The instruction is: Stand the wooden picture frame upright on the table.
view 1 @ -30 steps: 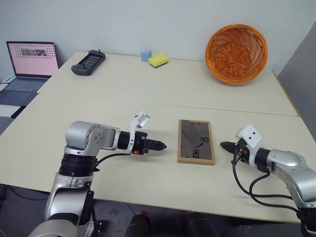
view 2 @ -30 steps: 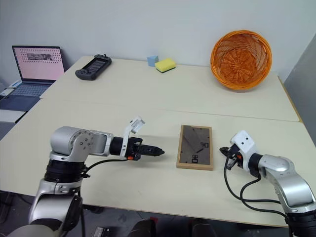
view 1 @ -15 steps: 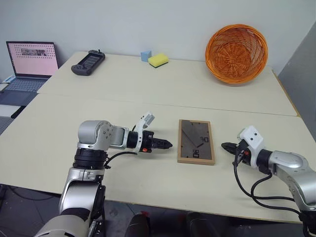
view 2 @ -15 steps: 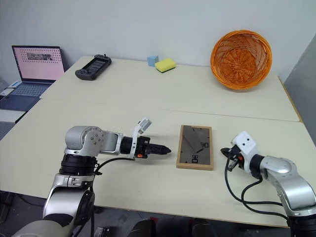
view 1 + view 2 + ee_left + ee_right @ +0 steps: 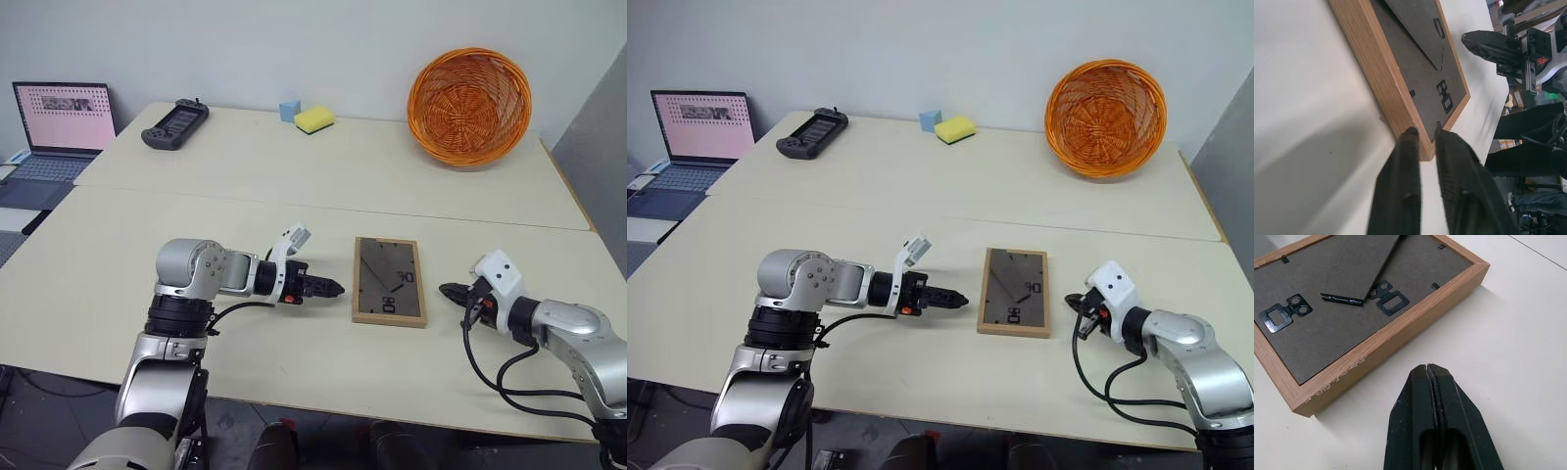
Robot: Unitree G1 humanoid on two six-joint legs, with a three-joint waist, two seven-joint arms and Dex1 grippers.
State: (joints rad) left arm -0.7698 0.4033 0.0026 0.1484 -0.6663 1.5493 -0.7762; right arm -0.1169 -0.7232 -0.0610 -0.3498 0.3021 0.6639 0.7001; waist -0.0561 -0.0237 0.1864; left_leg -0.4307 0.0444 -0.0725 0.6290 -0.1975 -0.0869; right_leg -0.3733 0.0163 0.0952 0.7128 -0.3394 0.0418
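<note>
Light-wood, the one wooden picture frame [image 5: 389, 281] lies back-up on the table [image 5: 294, 196] between two grippers: left gripper [image 5: 333, 289] slightly parted, right gripper [image 5: 447, 290] clenched empty. Beyond: one controller [image 5: 174, 123], one sponge [image 5: 313, 119], one basket [image 5: 469, 106].

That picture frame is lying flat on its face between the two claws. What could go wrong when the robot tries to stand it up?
The wooden picture frame lies face down on the smooth table, so a push from the left gripper, barely parted, may just slide it. The right gripper is shut and apart from the frame, so nothing braces the far side. The prop leg lies folded against the back; raised like that, the frame could topple.
</note>
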